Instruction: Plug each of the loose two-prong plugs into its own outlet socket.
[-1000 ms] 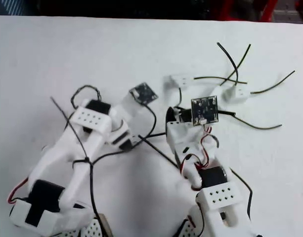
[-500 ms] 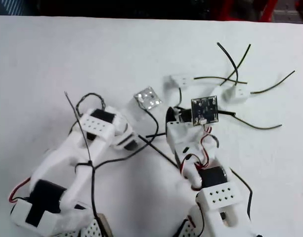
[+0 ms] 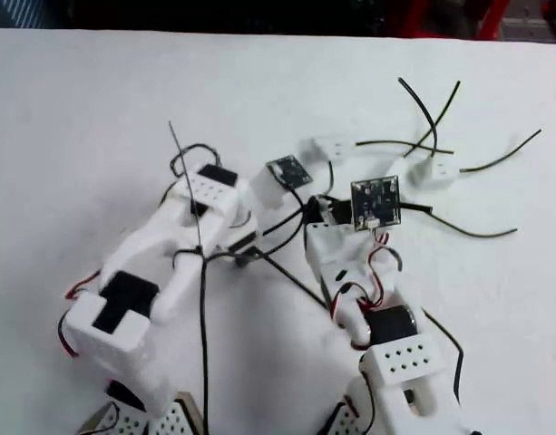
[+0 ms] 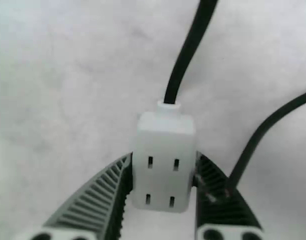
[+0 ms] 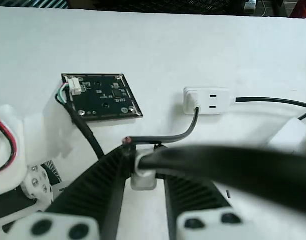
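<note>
Where the fixed camera looks down over the white table (image 3: 96,91), the left arm (image 3: 169,245) lies stretched from the near left edge toward the middle. The right arm (image 3: 350,272) rises from the near right edge. A white socket (image 3: 327,147) lies on the table just past both arm tips, with a thin dark cord (image 3: 395,143) running off to the right. A second white connector (image 3: 436,172) lies farther right among loose dark cords; whether it is a plug or a socket cannot be told.

From the left wrist, the left gripper (image 4: 164,161) is closed on the socket (image 4: 164,142). One ribbed finger presses each long side, and the face with four slots is turned toward the camera. The socket's black cord (image 4: 185,55) leads away from the gripper across the table.

From the right wrist, the right gripper (image 5: 145,165) grips a small white plug (image 5: 143,180) between its dark ribbed fingers. A thick black cable (image 5: 232,167) runs off sideways from the plug. Beyond it the socket (image 5: 207,101) rests on the table, two slots facing this way. A dark circuit board (image 5: 100,96) on the other arm sits beside it, apart from it.
</note>
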`<state>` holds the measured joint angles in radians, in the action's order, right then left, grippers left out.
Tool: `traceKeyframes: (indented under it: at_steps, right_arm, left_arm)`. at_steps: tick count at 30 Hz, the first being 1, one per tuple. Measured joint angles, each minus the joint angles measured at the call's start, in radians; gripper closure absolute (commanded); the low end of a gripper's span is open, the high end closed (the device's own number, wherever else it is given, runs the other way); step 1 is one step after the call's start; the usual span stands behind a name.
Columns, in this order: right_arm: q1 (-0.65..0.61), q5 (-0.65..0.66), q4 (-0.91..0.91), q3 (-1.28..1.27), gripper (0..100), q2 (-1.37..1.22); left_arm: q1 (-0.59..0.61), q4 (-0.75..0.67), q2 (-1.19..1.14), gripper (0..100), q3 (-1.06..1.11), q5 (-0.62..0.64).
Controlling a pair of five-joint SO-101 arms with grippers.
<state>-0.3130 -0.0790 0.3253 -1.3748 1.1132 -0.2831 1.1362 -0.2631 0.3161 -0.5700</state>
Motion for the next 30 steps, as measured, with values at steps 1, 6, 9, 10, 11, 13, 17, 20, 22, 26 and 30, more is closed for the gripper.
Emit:
traceKeyframes:
  at_steps: [1,6,9,10,11,13,17,20,22,26,30]
  right_arm:
    - [0.000,0.000,0.000,0.000,98.1,0.000]
    - [0.000,0.000,0.000,0.000,98.1,0.000]
    - [0.000,0.000,0.000,0.000,98.1,0.000]
    - [0.000,0.000,0.000,0.000,98.1,0.000]
    - [0.000,0.000,0.000,0.000,98.1,0.000]
    - [0.000,0.000,0.000,0.000,98.1,0.000]
    - [0.000,0.000,0.000,0.000,98.1,0.000]
    - [0.000,0.000,0.000,0.000,98.1,0.000]
    - [0.000,0.000,0.000,0.000,98.1,0.000]
    - [0.000,0.000,0.000,0.000,98.1,0.000]
    - [0.000,0.000,0.000,0.000,98.1,0.000]
  left_arm:
    - [0.000,0.000,0.000,96,-0.003,0.000]
    - [0.002,-0.037,0.012,98,0.015,0.078]
    - [0.005,-0.072,0.058,98,0.060,0.135]
    - [0.005,-0.084,0.083,98,0.077,0.149]
    - [0.005,-0.103,0.112,98,0.100,0.161]
    - [0.009,-0.143,0.176,98,0.149,0.183]
    - [0.008,-0.236,0.305,98,0.269,0.213]
    - [0.008,-0.292,0.365,98,0.328,0.233]
    - [0.008,-0.305,0.376,98,0.336,0.241]
    - [0.008,-0.311,0.376,98,0.336,0.267]
    - [0.008,-0.313,0.442,98,0.348,0.288]
